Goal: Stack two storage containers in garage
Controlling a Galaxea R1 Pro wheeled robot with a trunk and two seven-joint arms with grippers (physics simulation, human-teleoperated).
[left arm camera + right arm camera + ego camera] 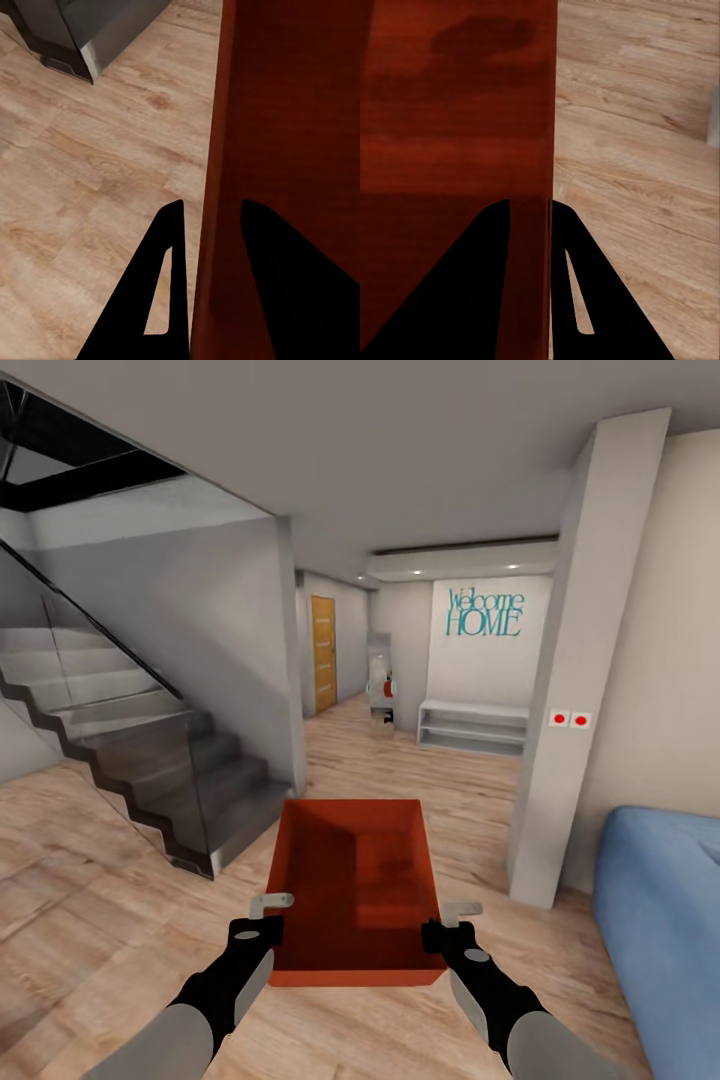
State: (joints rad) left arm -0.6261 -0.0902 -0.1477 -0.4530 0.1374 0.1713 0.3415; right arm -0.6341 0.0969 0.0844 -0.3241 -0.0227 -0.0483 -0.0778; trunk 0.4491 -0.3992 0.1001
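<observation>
Two hands (270, 917) (447, 923) gripping red bin (355, 875), staircase (150, 760) left, pillar (580, 660) right

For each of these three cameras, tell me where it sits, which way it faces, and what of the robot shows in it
Head view: on the robot's head, facing forward and down a hallway with wood-plank flooring toward a "Welcome HOME" wall; both arms show, left end effector and right end effector clamping the storage container.
Left wrist view: on the left arm, looking along its fingers, which straddle the container's side wall.
Right wrist view: on the right arm, looking along its fingers, which straddle the opposite wall.
Shared: both wrist views show the red-orange container and the plank flooring.
</observation>
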